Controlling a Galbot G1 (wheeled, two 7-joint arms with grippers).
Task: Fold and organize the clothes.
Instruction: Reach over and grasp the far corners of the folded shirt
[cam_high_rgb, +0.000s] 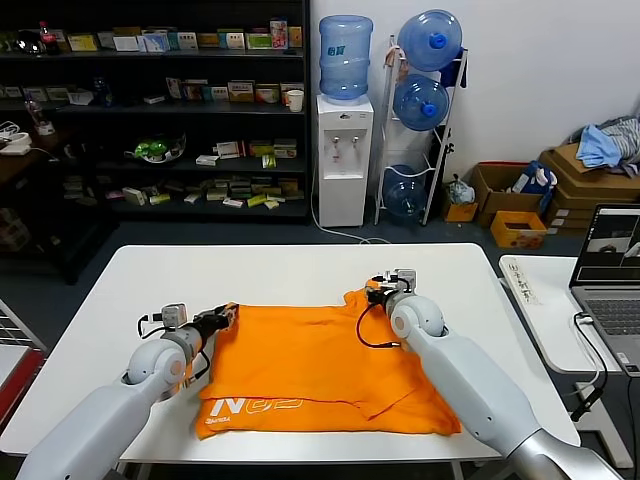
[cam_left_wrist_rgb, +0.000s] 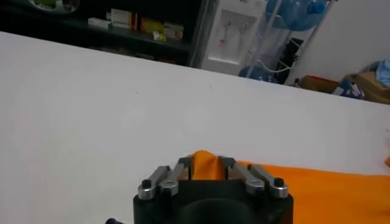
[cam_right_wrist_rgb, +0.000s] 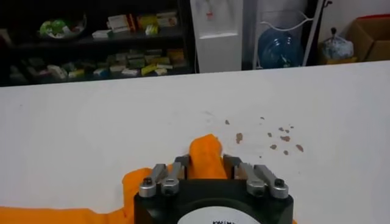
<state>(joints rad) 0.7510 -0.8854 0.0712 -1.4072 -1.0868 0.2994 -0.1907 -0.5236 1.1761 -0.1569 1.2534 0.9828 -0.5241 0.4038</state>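
Observation:
The orange T-shirt (cam_high_rgb: 320, 370) lies spread on the white table (cam_high_rgb: 300, 270), with pale lettering showing at its near left corner. My left gripper (cam_high_rgb: 228, 316) is at the shirt's far left corner, closing on a bunched fold of orange fabric (cam_left_wrist_rgb: 205, 163). At the far right corner my right gripper (cam_high_rgb: 378, 288) is likewise closing on a raised pinch of the shirt (cam_right_wrist_rgb: 206, 155). Both grippers rest low at the tabletop.
A second white table with a laptop (cam_high_rgb: 610, 270) stands at the right. Behind are dark shelves (cam_high_rgb: 160, 110), a water dispenser (cam_high_rgb: 344, 150), a bottle rack and cardboard boxes (cam_high_rgb: 570, 180) with blue-grey clothes. Small brown specks (cam_right_wrist_rgb: 277, 137) mark the table beyond the right gripper.

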